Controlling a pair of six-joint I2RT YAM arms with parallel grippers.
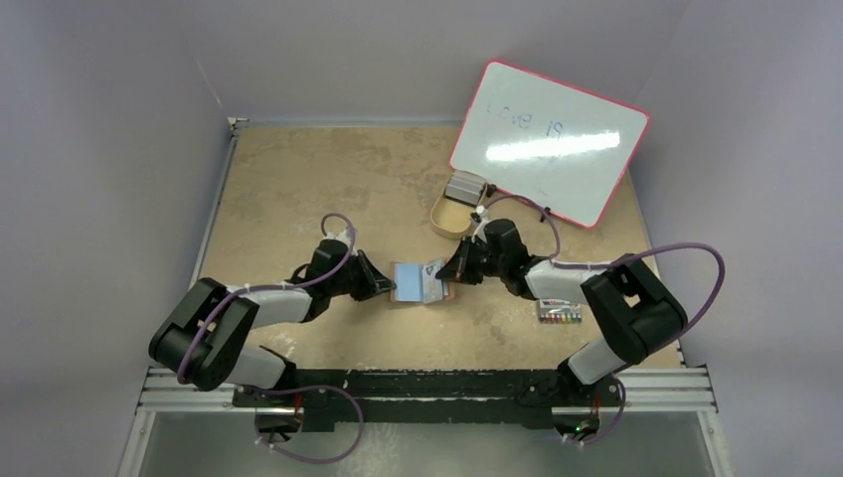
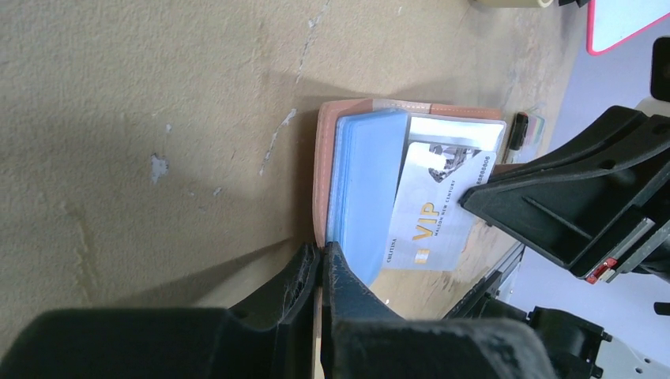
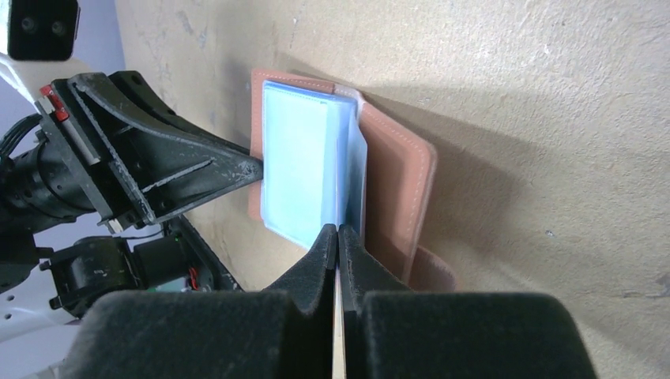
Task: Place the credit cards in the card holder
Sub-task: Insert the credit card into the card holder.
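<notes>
The holder lies open on the bench between the arms, its left edge pinched in the left tool. The right tool is clamped on a VIP card, which is tilted over the holder's right half. Its long axis runs roughly front to back, so I'd guess the pockets lie just leftward.

You have a worn tan tabletop, scuffed and flecked with white, closed in by plain pale grey-lilac walls. At its far right corner sits a pink-rimmed whiteboard with a bright streak of glare across it. An aluminium rail runs along the near edge.
</notes>
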